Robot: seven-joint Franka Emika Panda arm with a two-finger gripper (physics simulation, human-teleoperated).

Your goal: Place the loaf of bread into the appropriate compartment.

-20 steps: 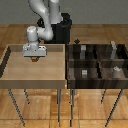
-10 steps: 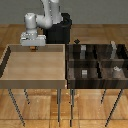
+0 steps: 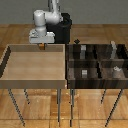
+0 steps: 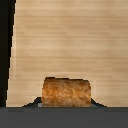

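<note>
Even flat simulator light, no glare; both views coarse, pixelated, softly blurred.

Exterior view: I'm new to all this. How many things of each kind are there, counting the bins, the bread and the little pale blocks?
Bins: 2, a large light tan undivided bin and a dark-brown wooden four-part bin
Small orange-brown loaf of bread: 1, held in the gripper
Small grey-white blocks: 4, one in each compartment
Total: 7
</note>
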